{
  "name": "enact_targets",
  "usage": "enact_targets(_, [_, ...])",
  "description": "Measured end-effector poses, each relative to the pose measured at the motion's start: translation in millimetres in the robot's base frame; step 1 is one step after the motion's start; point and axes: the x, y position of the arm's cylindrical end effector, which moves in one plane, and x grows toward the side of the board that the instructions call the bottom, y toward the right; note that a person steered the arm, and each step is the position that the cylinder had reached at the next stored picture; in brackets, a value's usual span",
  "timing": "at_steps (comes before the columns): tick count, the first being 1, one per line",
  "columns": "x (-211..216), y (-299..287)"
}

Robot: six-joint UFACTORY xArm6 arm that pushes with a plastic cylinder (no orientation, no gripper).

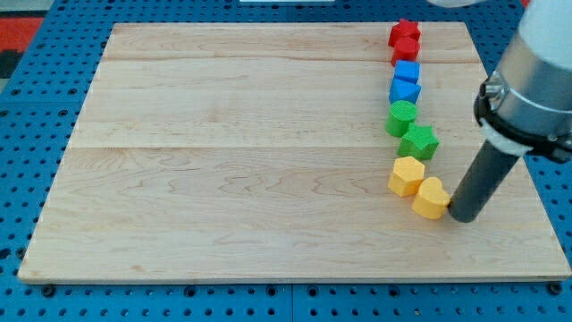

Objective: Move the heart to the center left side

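A yellow heart block [431,198] lies on the wooden board [223,179] near the view's lower right. My tip [465,216] stands just to its right, touching or almost touching its right side. A yellow hexagon block [407,175] lies against the heart's upper left. Above them runs a column of blocks: a green star [418,141], a green round block [401,117], a blue block [404,91], a blue cube [407,72], and two red blocks [404,40] at the top.
The board rests on a blue pegboard table [27,107]. The arm's grey body [536,80] hangs over the board's right edge, above the rod.
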Motion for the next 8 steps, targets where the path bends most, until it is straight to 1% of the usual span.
enact_targets(1, [0,-28])
enact_targets(2, [-19,-48])
enact_targets(3, [-27,-84])
enact_targets(4, [-42,-91])
enact_targets(5, [-58,-68])
enact_targets(6, [-73,-69])
enact_targets(7, [-76,-113])
enact_targets(8, [-78,-180])
